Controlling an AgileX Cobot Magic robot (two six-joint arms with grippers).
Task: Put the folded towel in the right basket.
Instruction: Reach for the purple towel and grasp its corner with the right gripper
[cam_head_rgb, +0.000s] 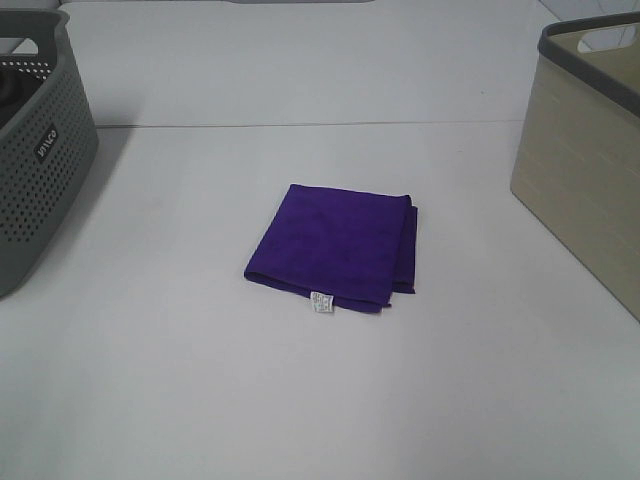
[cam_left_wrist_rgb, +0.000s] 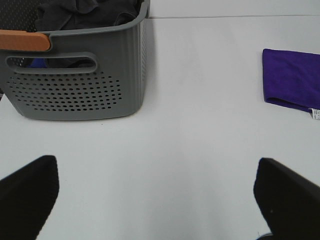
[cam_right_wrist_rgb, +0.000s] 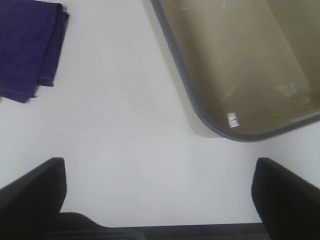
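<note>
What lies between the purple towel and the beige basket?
Only bare white table separates the purple towel and beige basket, shown in the exterior high view.

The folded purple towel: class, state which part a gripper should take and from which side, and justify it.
Probably the right edge of the towel, where the stacked layers show: pinch all of them from above with the right gripper, which is open on that side. The towel lies flat, and that edge faces the beige basket.
</note>
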